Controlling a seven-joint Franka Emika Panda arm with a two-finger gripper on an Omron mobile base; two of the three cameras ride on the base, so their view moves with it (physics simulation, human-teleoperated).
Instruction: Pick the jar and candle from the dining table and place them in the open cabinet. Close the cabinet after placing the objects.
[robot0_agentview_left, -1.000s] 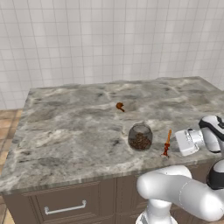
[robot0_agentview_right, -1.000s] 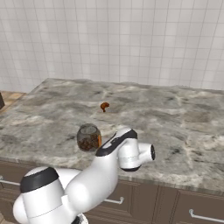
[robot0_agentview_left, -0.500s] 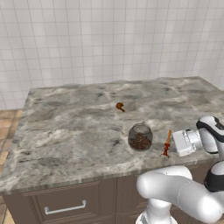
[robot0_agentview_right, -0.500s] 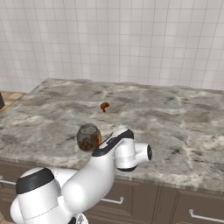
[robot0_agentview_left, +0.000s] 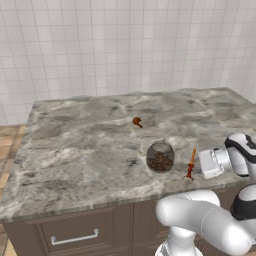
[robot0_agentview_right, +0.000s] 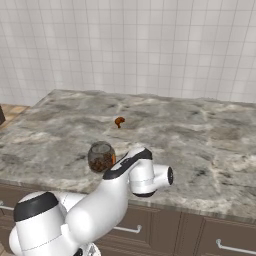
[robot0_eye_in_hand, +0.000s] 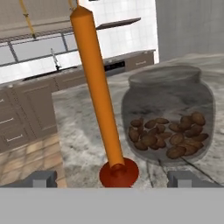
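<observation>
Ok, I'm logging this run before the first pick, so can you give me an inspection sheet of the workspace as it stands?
Surface: dining table, grey-brown veined marble top, dark wooden drawer fronts with silver handles below.
Job's things: jar upright near the front edge, brown lumps inside; candle upright beside it on its dark red base, apart from the jar. Neither is held.
Clutter: small orange-brown lump farther back on the table.
Grippers: gripper open, level with the candle's base, one fingertip on each side of it, not closed on it.
Cables: nothing seen.
Surroundings: white tiled wall behind the table; hand view shows distant kitchen units and a tiled floor.
</observation>
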